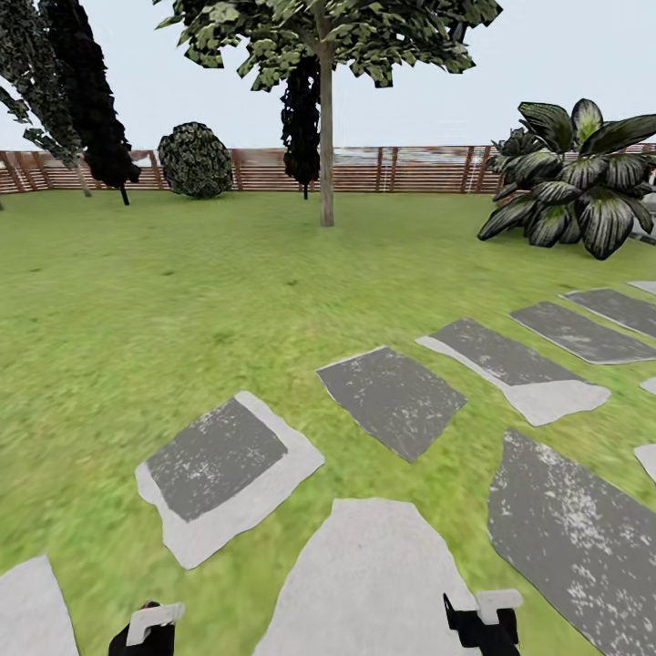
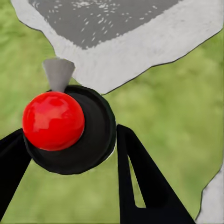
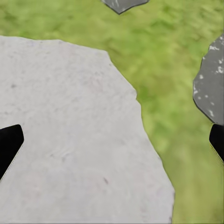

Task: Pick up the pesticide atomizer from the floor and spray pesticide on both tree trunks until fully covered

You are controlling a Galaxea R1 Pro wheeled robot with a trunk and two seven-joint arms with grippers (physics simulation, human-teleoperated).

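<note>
Grey stepping stones (image 1: 223, 469) lie in a row across the grass — some dark in the middle with pale edges, and one big pale stone (image 1: 369, 583) close at the bottom. A round dark bush (image 1: 195, 160) sits by the wooden fence (image 1: 401, 169) at the back. Two tall, thin, dark trees (image 1: 87, 91) stand at the far left, and another dark one (image 1: 301, 128) stands by the fence in the middle. On the right grows a short plant with big striped leaves (image 1: 574, 178) — wide, shiny and drooping. The sky (image 1: 547, 64) is pale grey.
</note>
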